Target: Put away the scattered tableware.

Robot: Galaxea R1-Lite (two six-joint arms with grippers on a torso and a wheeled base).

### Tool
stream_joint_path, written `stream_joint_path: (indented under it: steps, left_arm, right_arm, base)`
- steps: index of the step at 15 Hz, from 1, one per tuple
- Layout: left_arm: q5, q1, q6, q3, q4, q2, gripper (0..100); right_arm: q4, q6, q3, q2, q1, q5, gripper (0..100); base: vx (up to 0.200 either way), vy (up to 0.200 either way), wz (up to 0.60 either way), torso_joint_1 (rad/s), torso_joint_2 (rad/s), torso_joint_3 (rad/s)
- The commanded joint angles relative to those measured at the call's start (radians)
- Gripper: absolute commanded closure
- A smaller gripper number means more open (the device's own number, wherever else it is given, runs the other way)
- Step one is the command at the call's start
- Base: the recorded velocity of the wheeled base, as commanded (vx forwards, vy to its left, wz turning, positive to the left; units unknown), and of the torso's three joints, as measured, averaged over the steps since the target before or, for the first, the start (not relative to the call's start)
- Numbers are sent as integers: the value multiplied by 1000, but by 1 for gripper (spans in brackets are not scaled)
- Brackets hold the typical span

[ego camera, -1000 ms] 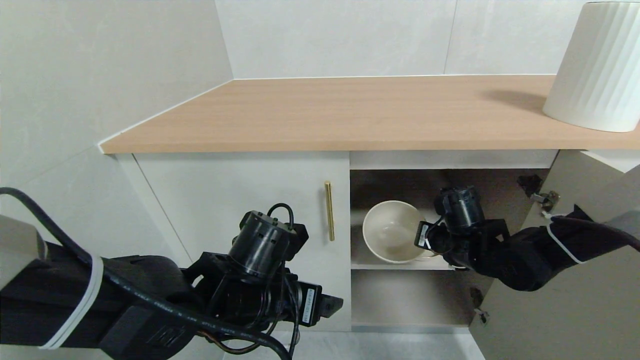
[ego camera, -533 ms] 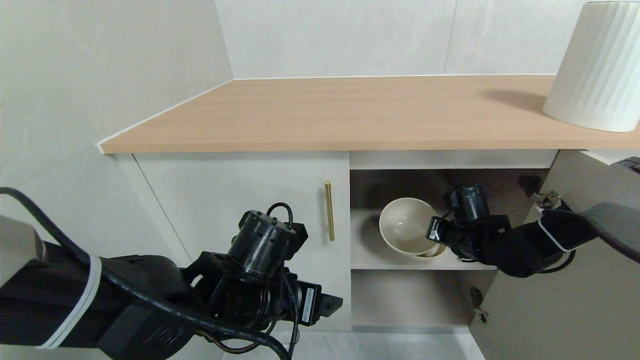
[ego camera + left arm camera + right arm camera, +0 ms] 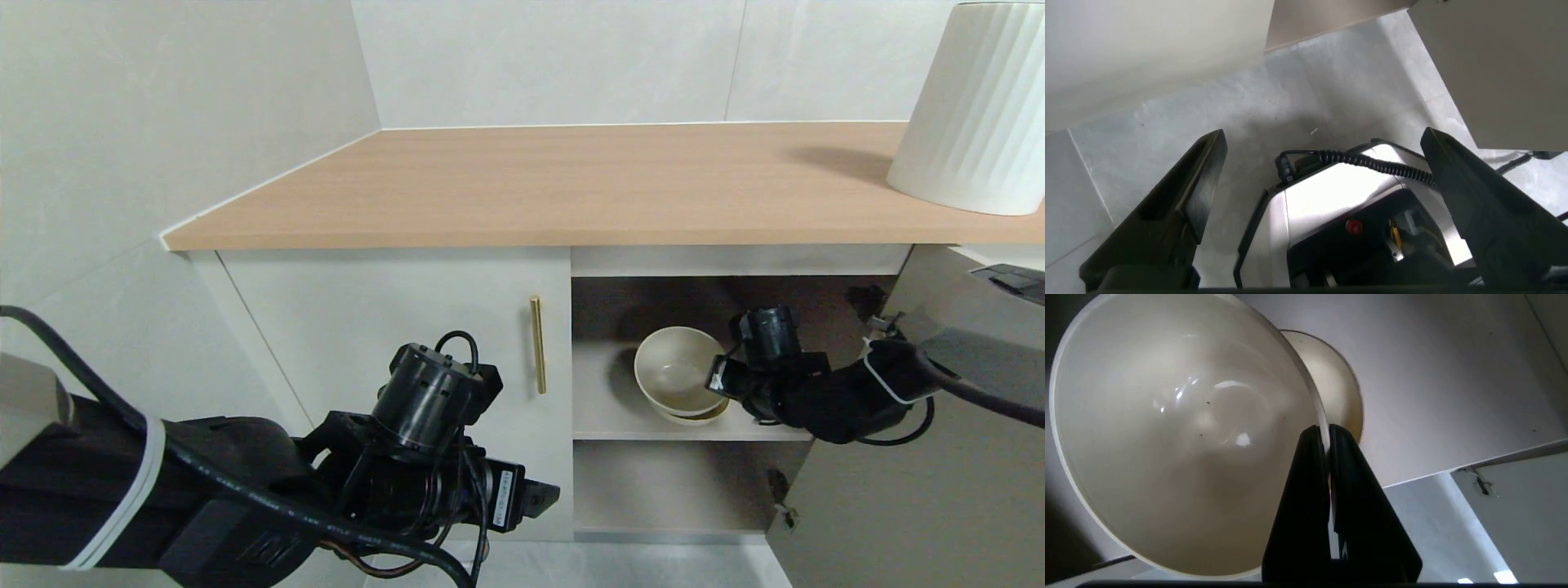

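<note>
The jaws of the right gripper (image 3: 718,384) pinch the right-hand rim of a plain cream bowl (image 3: 673,369), glossy and empty, inside the open cupboard (image 3: 653,300). The bowl tilts, mouth turned up and outward, over a smaller dish (image 3: 704,417) near the front edge of the shelf (image 3: 602,412); whether they touch cannot be told. Setting it down likely means lowering it a little to the right, onto the dish. The left gripper (image 3: 1323,140) hangs wide open, well apart, before the closed door (image 3: 392,314).

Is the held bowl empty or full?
Empty: the bowl, its rim pinched by the right hand, shows a bare inside.
</note>
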Motion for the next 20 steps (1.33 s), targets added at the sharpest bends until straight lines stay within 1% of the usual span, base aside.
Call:
stream_joint_path:
  steps: [1, 5, 8, 13, 14, 20]
  left_arm:
    - [0, 0, 0, 0, 0, 0, 0]
    - [0, 0, 0, 0, 0, -2, 0]
    - [23, 0, 0, 0, -1, 3, 0]
    - [26, 0, 0, -1, -1, 3, 0]
    - [26, 0, 0, -3, -1, 3, 0]
    - [26, 0, -2, -4, -1, 3, 0]
  right_arm:
    - [1, -2, -12, 19, -11, -12, 100]
    - [1, -3, -22, 35, -24, -21, 100]
    - [2, -3, -22, 38, -24, -21, 100]
    - [4, -3, -22, 41, -23, -21, 100]
    - [4, -3, -21, 39, -23, -21, 0]
    - [4, -5, -13, 32, -17, -19, 0]
  base:
    - [0, 0, 0, 0, 0, 0]
    - [0, 0, 0, 0, 0, 0]
    - [0, 0, 0, 0, 0, 0]
    - [0, 0, 0, 0, 0, 0]
    - [0, 0, 0, 0, 0, 0]
    - [0, 0, 0, 0, 0, 0]
